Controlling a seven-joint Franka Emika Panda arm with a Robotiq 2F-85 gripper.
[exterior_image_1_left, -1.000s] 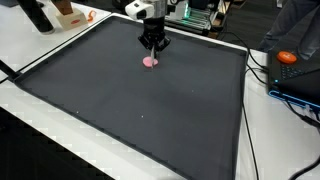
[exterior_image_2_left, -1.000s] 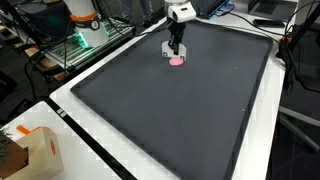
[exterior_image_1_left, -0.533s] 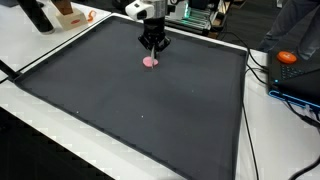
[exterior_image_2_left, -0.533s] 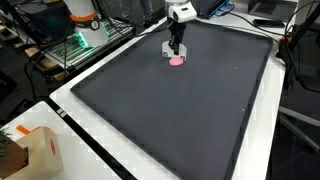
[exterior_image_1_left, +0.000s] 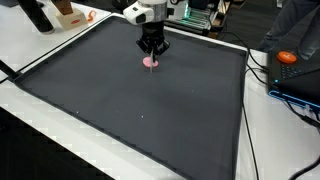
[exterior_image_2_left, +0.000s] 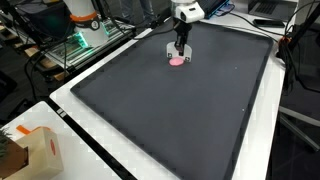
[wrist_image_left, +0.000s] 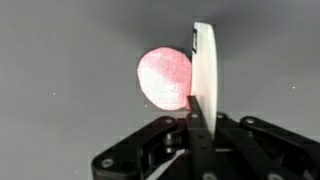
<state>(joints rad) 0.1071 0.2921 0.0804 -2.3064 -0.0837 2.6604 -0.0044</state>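
Note:
A black mat (exterior_image_1_left: 150, 110) covers the table. On its far part lies a round pink piece (exterior_image_1_left: 150, 62), which also shows in the other exterior view (exterior_image_2_left: 177, 60) and in the wrist view (wrist_image_left: 165, 78). My gripper (exterior_image_1_left: 152, 46) hangs straight over it, fingers pointing down (exterior_image_2_left: 181, 47). In the wrist view the gripper (wrist_image_left: 196, 108) is shut on a thin white flat piece (wrist_image_left: 204, 60), seen edge-on and standing upright just beside the pink piece's right side. I cannot tell whether the two pieces touch.
White table border (exterior_image_1_left: 60, 45) runs round the mat. An orange object (exterior_image_1_left: 287, 57) and cables lie at one side, with equipment (exterior_image_1_left: 195, 15) behind the arm. A cardboard box (exterior_image_2_left: 35, 150) sits on the near corner, and a rack (exterior_image_2_left: 85, 40) beside the mat.
The wrist has shifted slightly sideways above the pink piece. The pink piece has stayed where it was and the grip has not changed.

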